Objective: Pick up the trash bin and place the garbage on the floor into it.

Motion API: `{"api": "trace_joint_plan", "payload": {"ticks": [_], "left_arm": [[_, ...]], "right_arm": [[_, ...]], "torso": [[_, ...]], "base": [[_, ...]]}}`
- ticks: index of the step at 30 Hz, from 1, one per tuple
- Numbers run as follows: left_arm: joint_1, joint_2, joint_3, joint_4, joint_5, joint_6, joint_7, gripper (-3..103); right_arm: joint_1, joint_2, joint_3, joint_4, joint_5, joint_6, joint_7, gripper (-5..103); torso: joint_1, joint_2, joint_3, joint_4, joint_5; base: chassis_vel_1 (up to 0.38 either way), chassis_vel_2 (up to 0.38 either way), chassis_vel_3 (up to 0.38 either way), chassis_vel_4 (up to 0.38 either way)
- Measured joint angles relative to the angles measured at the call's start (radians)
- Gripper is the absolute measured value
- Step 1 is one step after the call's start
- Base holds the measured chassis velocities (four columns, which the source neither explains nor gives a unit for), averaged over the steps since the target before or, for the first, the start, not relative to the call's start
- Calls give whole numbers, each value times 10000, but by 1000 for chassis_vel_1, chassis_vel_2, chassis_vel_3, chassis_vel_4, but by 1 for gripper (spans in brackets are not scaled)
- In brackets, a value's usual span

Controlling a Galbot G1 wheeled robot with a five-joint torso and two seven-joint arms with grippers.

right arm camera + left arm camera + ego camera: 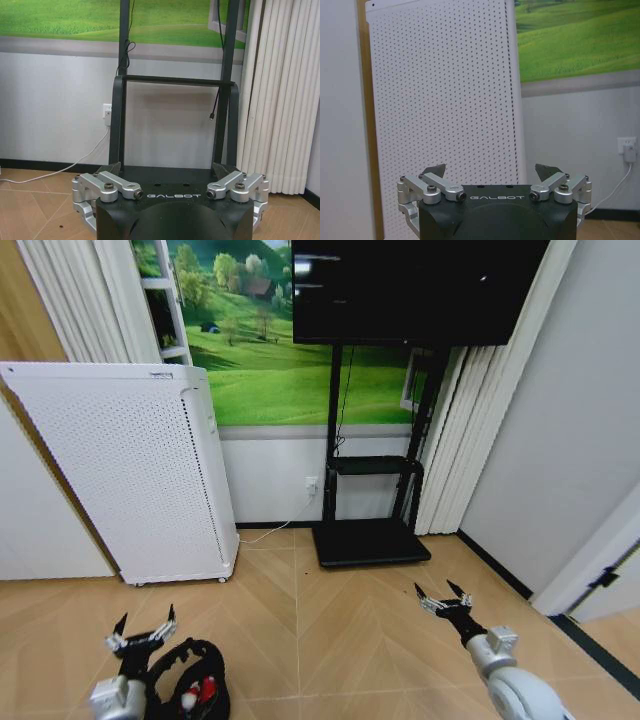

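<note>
The black round trash bin is at the lower left of the head view, right beside my left wrist. Red and white garbage pieces lie inside its mouth. My left gripper is open and holds nothing, just past the bin's far rim. In its wrist view the left gripper faces the white perforated appliance. My right gripper is open and empty over bare floor at the lower right. In the right wrist view the right gripper points at the black TV stand.
The white perforated appliance stands against the left wall. The TV stand's base rests at centre back under the screen. A white cable runs along the floor to a wall socket. Wood floor lies open between the arms.
</note>
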Motion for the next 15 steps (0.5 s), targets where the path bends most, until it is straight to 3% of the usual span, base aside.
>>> {"api": "trace_joint_plan", "payload": {"ticks": [6,15], "left_arm": [[-727,54,230,461,-233,-320,251,98],[-837,53,341,487,-150,-450,420,98]], "right_arm": [[0,0,0,-1,0,0,0,100],[0,0,0,0,0,0,0,100]], "torso": [[1,0,1,7,-2],[1,0,0,5,0]], "base": [[0,0,0,0],[0,0,0,0]]}}
